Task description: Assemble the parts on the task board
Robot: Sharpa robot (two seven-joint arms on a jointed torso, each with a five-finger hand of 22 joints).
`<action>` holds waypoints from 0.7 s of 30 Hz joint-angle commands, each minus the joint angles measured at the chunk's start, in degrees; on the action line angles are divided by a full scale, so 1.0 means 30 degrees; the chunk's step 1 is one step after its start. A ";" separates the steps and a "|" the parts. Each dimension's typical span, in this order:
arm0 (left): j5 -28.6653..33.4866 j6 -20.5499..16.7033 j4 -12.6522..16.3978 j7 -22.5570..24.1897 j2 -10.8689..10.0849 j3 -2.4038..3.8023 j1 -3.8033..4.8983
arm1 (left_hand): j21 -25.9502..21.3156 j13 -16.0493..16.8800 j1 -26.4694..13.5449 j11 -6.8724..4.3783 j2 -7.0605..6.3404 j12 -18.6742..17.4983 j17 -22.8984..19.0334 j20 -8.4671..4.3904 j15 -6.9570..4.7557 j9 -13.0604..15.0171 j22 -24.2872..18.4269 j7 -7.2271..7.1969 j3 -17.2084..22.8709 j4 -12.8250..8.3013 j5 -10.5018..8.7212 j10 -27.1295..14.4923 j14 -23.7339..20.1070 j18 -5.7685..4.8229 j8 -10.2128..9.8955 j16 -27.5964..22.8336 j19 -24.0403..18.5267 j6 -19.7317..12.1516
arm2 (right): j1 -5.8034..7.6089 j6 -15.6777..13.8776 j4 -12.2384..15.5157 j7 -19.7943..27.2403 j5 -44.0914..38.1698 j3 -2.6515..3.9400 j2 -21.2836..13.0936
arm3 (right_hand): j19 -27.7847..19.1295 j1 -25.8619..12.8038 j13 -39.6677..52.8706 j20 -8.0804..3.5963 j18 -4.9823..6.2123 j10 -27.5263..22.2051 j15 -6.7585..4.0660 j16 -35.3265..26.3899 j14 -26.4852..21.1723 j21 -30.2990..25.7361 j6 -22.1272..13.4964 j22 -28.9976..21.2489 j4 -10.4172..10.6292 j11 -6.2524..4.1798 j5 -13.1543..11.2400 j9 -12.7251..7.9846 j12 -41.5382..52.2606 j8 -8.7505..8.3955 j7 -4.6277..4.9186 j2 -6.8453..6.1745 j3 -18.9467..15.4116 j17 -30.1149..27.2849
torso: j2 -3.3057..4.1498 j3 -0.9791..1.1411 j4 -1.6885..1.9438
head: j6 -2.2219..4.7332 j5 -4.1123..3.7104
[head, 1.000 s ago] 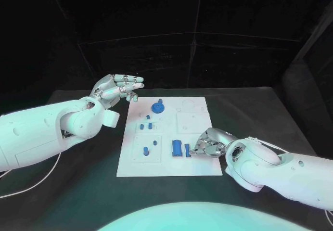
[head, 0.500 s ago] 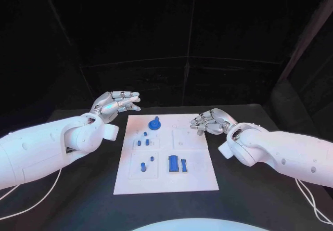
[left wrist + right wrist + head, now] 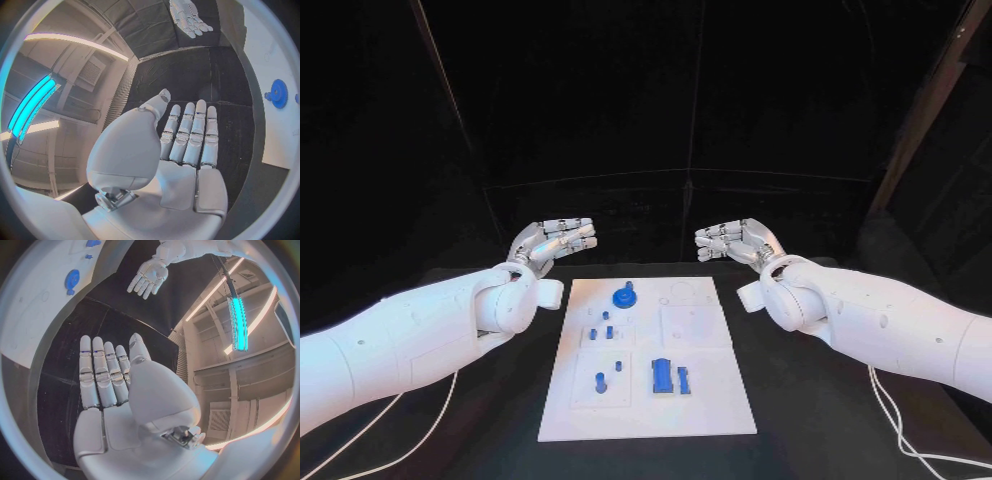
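The white task board (image 3: 646,400) lies in the middle of the black table. On it sit a round blue gear part (image 3: 625,296), several small blue pegs (image 3: 600,328) and two blue blocks (image 3: 662,375) nearer me. My left hand (image 3: 555,240) is raised beyond the board's far left corner, fingers straight and together, holding nothing. My right hand (image 3: 737,241) is raised beyond the far right corner, likewise flat and empty. In the left wrist view the left hand (image 3: 187,145) is flat, with the gear part (image 3: 279,93) on the board (image 3: 275,60) to one side. The right wrist view shows the right hand (image 3: 106,375) flat.
Black table (image 3: 834,400) surrounds the board on all sides. White cables (image 3: 906,430) trail over the table near both arms. Dark curtain walls stand behind the table.
My right hand has moved from above the board's near right part to beyond the far right corner, opening flat. The left hand has straightened its fingers. The camera view has shifted.
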 commanded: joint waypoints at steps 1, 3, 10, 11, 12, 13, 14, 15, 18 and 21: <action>0.0428 -0.0816 -0.0206 0.0429 0.0139 0.0028 -0.0028 | -0.0100 -0.0012 0.0034 0.0029 0.0172 -0.0079 -0.0084 0.0045 0.0115 -0.0018 -0.0174 -0.0075 -0.0144 0.0007 0.0027 -0.0135 0.0126 0.0183 -0.0125 -0.0291 0.0211 0.0048 | 0.0036 0.1289 -0.0338 0.1386 0.1105 0.0043 0.0208 | 0.0352 -0.0308 -0.0368 -0.0048 0.0080 0.0246 -0.0028 -0.0243 0.0283 -0.0297 0.0218 -0.0394 -0.0316 0.0029 0.0006 -0.0053 -0.0211 -0.0200 -0.0034 0.0082 0.0015 -0.0349 | -0.0160 0.0092 0.0027 | 0.0153 0.0009; 0.0434 -0.1014 -0.0323 0.0368 0.0221 0.0029 -0.0060 | -0.0095 -0.0008 0.0074 0.0016 0.0214 -0.0080 -0.0109 0.0036 0.0132 -0.0017 -0.0249 -0.0011 -0.0185 -0.0008 0.0027 -0.0117 0.0235 0.0185 -0.0135 -0.0400 0.0321 0.0075 | 0.0037 0.1357 -0.0538 0.1437 0.1116 0.0056 0.0397 | 0.0516 -0.0380 -0.0459 -0.0070 0.0088 0.0332 -0.0053 -0.0297 0.0424 -0.0392 0.0265 -0.0540 -0.0449 0.0024 0.0017 -0.0066 -0.0271 -0.0249 -0.0029 0.0127 0.0028 -0.0469 | -0.0133 0.0134 -0.0001 | 0.0167 0.0085; -0.0047 -0.0990 0.0319 0.0059 0.0025 0.0171 -0.0210 | -0.2252 -0.1199 -1.0802 -0.1439 0.1295 -0.1310 -0.1726 -0.2173 -0.1118 -0.1259 -0.2660 -0.1233 -0.2074 -0.0578 -0.1179 -0.8332 -0.7385 -0.1226 -0.1408 -0.1921 -0.5479 -0.7835 | -0.0052 -0.0181 0.0186 0.0584 0.0815 0.0064 0.0098 | -0.7108 -1.2175 -0.1718 -0.1851 -0.1176 -0.8015 -0.0997 -0.1680 -0.8423 -0.1627 -0.7305 -0.3558 -0.1551 -0.1214 -0.1418 -0.1410 -0.1858 -0.1530 -0.1630 -0.1122 0.2261 -0.2067 | 0.0240 0.0217 0.0134 | 0.0461 0.0201; -0.0117 -0.1241 0.0538 0.0069 -0.0039 0.0233 -0.0260 | -0.2252 -0.1199 -1.1398 -0.1521 0.1295 -0.1310 -0.1726 -0.2297 -0.1188 -0.1259 -0.2793 -0.1305 -0.2172 -0.0578 -0.1179 -0.8780 -0.7802 -0.1317 -0.1408 -0.1996 -0.5799 -0.8264 | -0.0071 -0.0422 0.0437 0.0624 0.0970 0.0075 0.0013 | -0.7531 -1.2820 -0.1718 -0.1949 -0.1293 -0.8479 -0.2340 -0.1680 -0.8914 -0.1698 -0.7723 -0.3719 -0.1551 -0.1282 -0.1499 -0.1410 -0.1858 -0.1530 -0.1722 -0.1189 0.2399 -0.2067 | 0.0366 0.0275 0.0185 | 0.0583 0.0274; -0.0238 -0.1679 0.0919 0.0087 -0.0152 0.0341 -0.0348 | -0.2252 -0.1199 -1.2149 -0.1623 0.1295 -0.1310 -0.1726 -0.2450 -0.1272 -0.1259 -0.2958 -0.1393 -0.2311 -0.0578 -0.1179 -0.9346 -0.8325 -0.1317 -0.1408 -0.2106 -0.6202 -0.8810 | -0.0106 -0.0841 0.0875 0.0694 0.1241 0.0093 -0.0136 | -0.8166 -1.3786 -0.1718 -0.2094 -0.1353 -0.9172 -0.2340 -0.1680 -0.9648 -0.1803 -0.8348 -0.3967 -0.1551 -0.1382 -0.1615 -0.1410 -0.1858 -0.1530 -0.1858 -0.1291 0.2585 -0.2067 | 0.0549 0.0360 0.0258 | 0.0761 0.0380; -0.0331 -0.2013 0.1209 0.0100 -0.0237 0.0424 -0.0416 | -0.2252 -0.1199 -1.2694 -0.1695 0.1295 -0.1310 -0.1726 -0.2564 -0.1336 -0.1259 -0.3073 -0.1458 -0.2400 -0.0578 -0.1179 -0.9758 -0.8707 -0.1318 -0.1408 -0.2181 -0.6493 -0.9207 | -0.0132 -0.1161 0.1209 0.0747 0.1448 0.0107 -0.0250 | -0.8553 -1.4376 -0.1718 -0.2182 -0.1353 -0.9591 -0.2340 -0.1680 -1.0096 -0.1861 -0.8727 -0.4113 -0.1551 -0.1446 -0.1689 -0.1410 -0.1858 -0.1530 -0.1940 -0.1354 0.2697 -0.2067 | 0.0647 0.0405 0.0298 | 0.0855 0.0437; -0.0436 -0.2392 0.1538 0.0115 -0.0334 0.0517 -0.0492 | -0.2252 -0.1199 -1.3249 -0.1767 0.1295 -0.1310 -0.1726 -0.2675 -0.1398 -0.1259 -0.3197 -0.1523 -0.2494 -0.0578 -0.1179 -1.0177 -0.9095 -0.1470 -0.1408 -0.2259 -0.6785 -0.9608 | -0.0161 -0.1523 0.1588 0.0808 0.1682 0.0123 -0.0379 | -0.8927 -1.4943 -0.1718 -0.2267 -0.1490 -0.9997 -0.2340 -0.1680 -1.0526 -0.1922 -0.9094 -0.4260 -0.1551 -0.1505 -0.1761 -0.1410 -0.1858 -0.1530 -0.2018 -0.1413 0.2807 -0.2067 | 0.0727 0.0442 0.0330 | 0.0933 0.0483; -0.0551 -0.2809 0.1901 0.0132 -0.0441 0.0621 -0.0576 | -0.2252 -0.1199 -1.3749 -0.1835 0.1295 -0.1310 -0.1726 -0.2773 -0.1458 -0.1259 -0.3307 -0.1580 -0.2586 -0.0578 -0.1179 -1.0556 -0.9449 -0.1525 -0.1408 -0.2329 -0.7055 -0.9972 | -0.0193 -0.1923 0.2005 0.0874 0.1940 0.0141 -0.0521 | -0.9285 -1.5493 -0.1718 -0.2352 -0.1559 -1.0387 -0.2340 -0.1680 -1.0943 -0.1973 -0.9449 -0.4399 -0.1551 -0.1562 -0.1832 -0.1410 -0.1858 -0.1530 -0.2094 -0.1471 0.2911 -0.2067 | 0.0788 0.0470 0.0355 | 0.0993 0.0518; -0.0969 -0.4314 0.3210 0.0191 -0.0828 0.0993 -0.0879 | -0.2252 -0.1199 -1.5161 -0.2022 0.1295 -0.1310 -0.1726 -0.3064 -0.2881 -0.1259 -0.3619 -0.2997 -0.2830 -0.0578 -0.1179 -1.1625 -1.0434 -0.1721 -0.1408 -0.2513 -0.7815 -1.0998 | -0.0311 -0.3364 0.3510 0.1114 0.2871 0.0205 -0.1034 | -1.0293 -1.7030 -0.1718 -0.2583 -0.1765 -1.1487 -0.2340 -0.1680 -1.2106 -0.3404 -1.0440 -0.4787 -0.1551 -0.3002 -0.2019 -0.1410 -0.1858 -0.1530 -0.2310 -0.2941 0.3201 -0.2067 | 0.0857 0.0502 0.0383 | 0.1060 0.0558; -0.1544 -0.6391 0.5016 0.0274 -0.1361 0.1507 -0.1297 | -0.2252 -0.1199 -1.6532 -0.3484 0.1295 -0.1310 -0.1726 -0.3343 -0.2881 -0.1259 -0.3921 -0.2997 -0.3064 -0.0578 -0.1179 -1.2658 -1.1399 -0.1726 -0.1408 -0.4030 -0.8546 -1.1985 | -0.0465 -0.5265 0.5496 0.1430 0.4100 0.0289 -0.1710 | -1.1223 -1.8447 -0.1718 -0.2796 -0.1767 -1.2497 -0.2340 -0.1680 -1.3185 -0.3404 -1.1355 -0.5145 -0.1551 -0.3002 -0.3510 -0.1410 -0.1858 -0.1530 -0.2510 -0.2941 0.3482 -0.2067 | 0.0857 0.0502 0.0383 | 0.1060 0.0558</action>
